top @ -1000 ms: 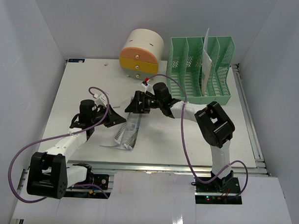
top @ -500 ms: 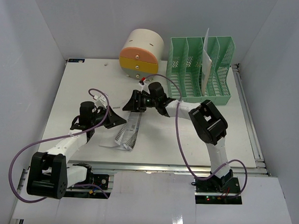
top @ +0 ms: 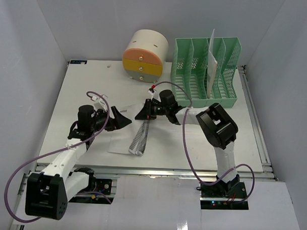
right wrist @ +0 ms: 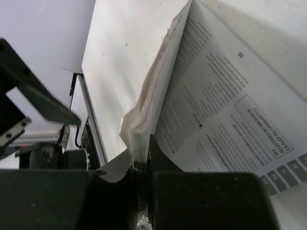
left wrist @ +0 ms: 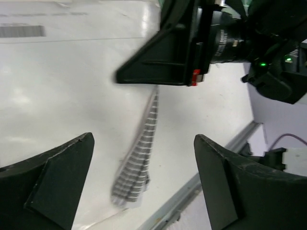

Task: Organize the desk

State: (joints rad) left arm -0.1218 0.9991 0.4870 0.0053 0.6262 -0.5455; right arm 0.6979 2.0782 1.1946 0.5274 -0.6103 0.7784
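A booklet of printed pages (top: 141, 136) stands on edge on the white desk (top: 84, 87), its upper corner pinched in my right gripper (top: 142, 113), which is shut on it. The right wrist view shows the fanned pages (right wrist: 211, 96) rising from the closed jaws of that gripper (right wrist: 142, 160). My left gripper (top: 124, 119) hangs open just left of the booklet and touches nothing. In the left wrist view the striped edge of the booklet (left wrist: 136, 163) lies between and beyond the wide-spread fingers of the left gripper (left wrist: 144, 179). The right gripper (left wrist: 163, 57) is straight ahead.
A white page of the booklet lies flat on the left. At the back stand a round beige drawer unit (top: 143, 56) with orange and yellow drawers and a green file rack (top: 205, 71) holding papers (top: 212, 64). A metal rail (top: 156, 171) runs along the front edge.
The left gripper opened, let go of the booklet and rose slightly. The right gripper shut on the booklet's upper corner.
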